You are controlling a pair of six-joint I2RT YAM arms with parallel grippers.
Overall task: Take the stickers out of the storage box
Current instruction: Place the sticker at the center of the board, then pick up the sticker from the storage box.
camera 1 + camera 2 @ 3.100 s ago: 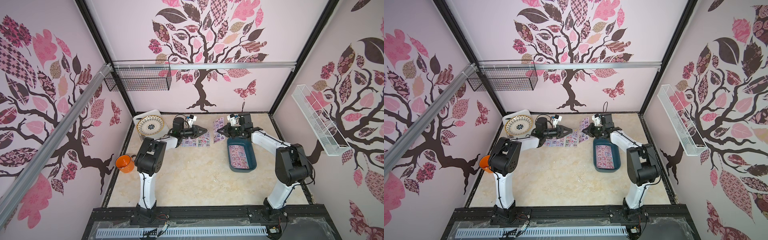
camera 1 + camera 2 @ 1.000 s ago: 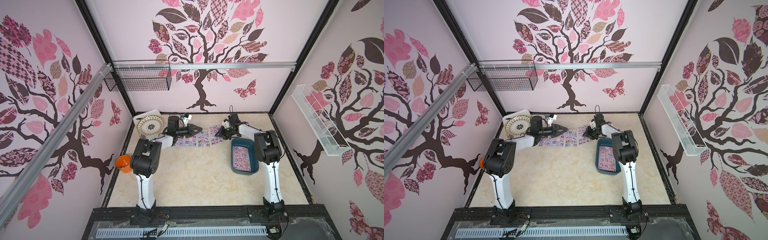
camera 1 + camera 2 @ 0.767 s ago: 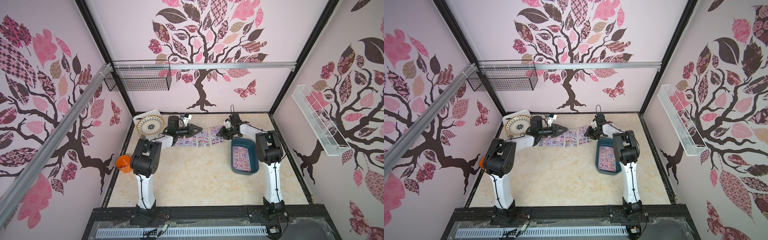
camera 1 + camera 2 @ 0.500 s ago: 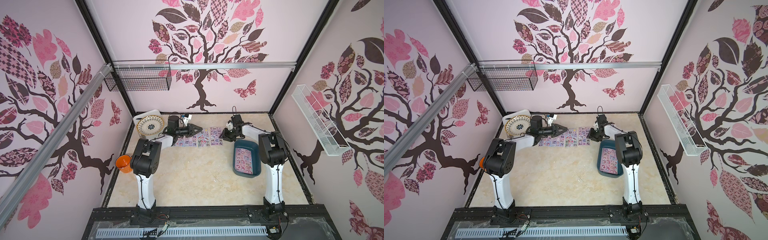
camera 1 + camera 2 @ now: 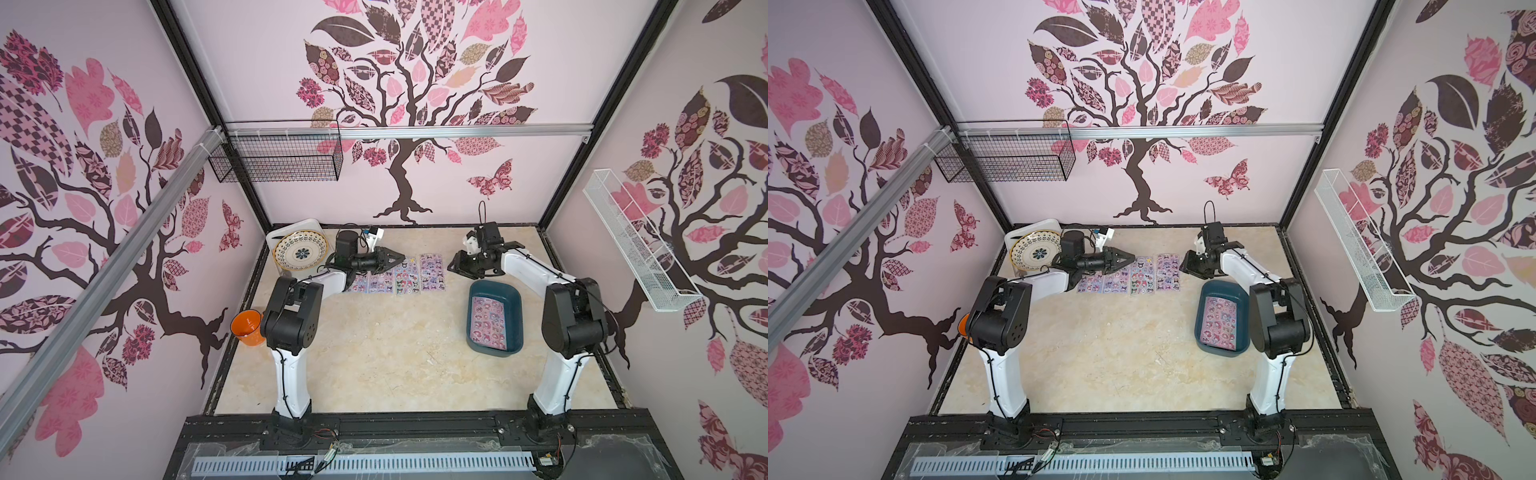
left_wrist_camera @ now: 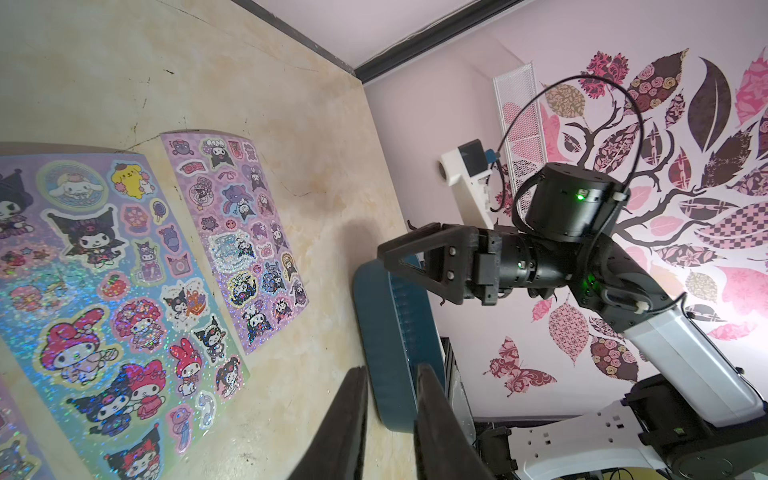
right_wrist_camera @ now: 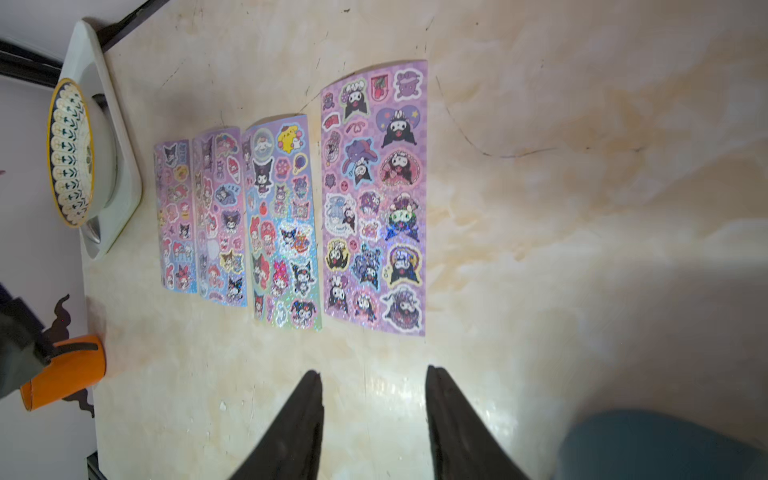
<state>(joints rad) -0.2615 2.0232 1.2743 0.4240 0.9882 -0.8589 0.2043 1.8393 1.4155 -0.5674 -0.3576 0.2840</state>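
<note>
Four stickers [image 5: 405, 276] are lying side by side on the table [image 5: 374, 340], apparently to keep each visible; more are waiting in the storage box [image 5: 516, 324]. Right fingers [image 7: 299, 424] are hanging parted and empty beside it, and left fingers [image 6: 345, 428], narrowly parted, are gripping nothing.

The surface [image 5: 374, 353] is a beige, marbled slab with faint dark scratches and a black border. Four stickers [image 5: 399, 277] lie flat on it in a row near the back, long edges side by side. Three sit edge to edge, and the rightmost sheet [image 5: 432, 272] lies just beside them across a narrow strip of bare surface. The storage box [image 5: 494, 284] rests on the right half, nearer the front than the row and apart from it. A white tray [image 5: 286, 226] occupies the back left corner. An orange cup [image 5: 246, 328] stands at the left edge; whether it is on the slab or just off it cannot be told.
</note>
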